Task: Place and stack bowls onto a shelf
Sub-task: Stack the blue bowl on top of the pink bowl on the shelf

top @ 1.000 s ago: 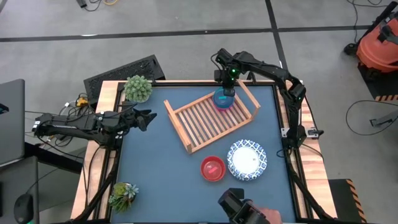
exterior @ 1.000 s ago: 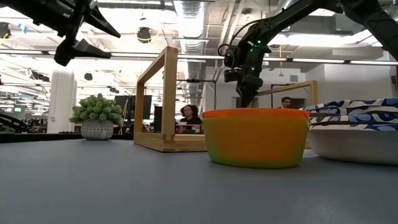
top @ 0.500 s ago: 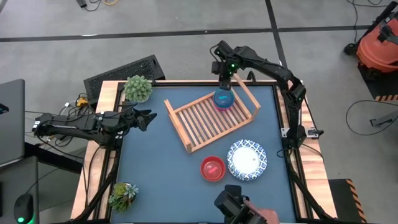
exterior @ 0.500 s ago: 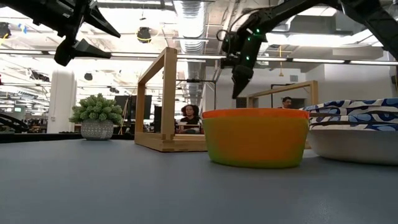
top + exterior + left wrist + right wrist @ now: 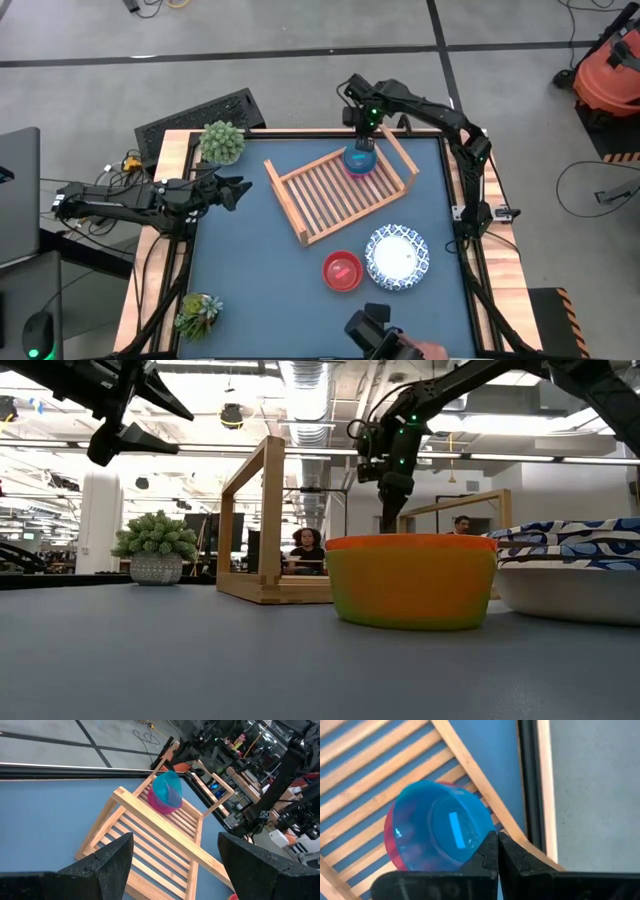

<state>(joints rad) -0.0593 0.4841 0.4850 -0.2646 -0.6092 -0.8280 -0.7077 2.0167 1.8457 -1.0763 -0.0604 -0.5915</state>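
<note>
The right tool [image 5: 361, 140] hangs just above the blue bowl [image 5: 359, 158], fingers clenched together and holding nothing; half a second ago it stood slightly lower with its fingers a little open, and it has since risen a little and closed them. The blue bowl sits nested in a pink bowl [image 5: 395, 851], tilted, at the 1 o'clock end of the wooden shelf [image 5: 330, 192], close against the end rail [image 5: 485, 795]. Its position is unchanged over the last second, but the placement appears incomplete and this stack still needs a nudge to level it. Remaining work after that, by judgement: the red bowl [image 5: 342, 270] and the white blue-rimmed bowls [image 5: 397, 256], side by side on the worktop [image 5: 250, 270] toward 5 o'clock, off the shelf. The left tool [image 5: 236, 190] waits at 9 o'clock, fingers spread, empty.
</note>
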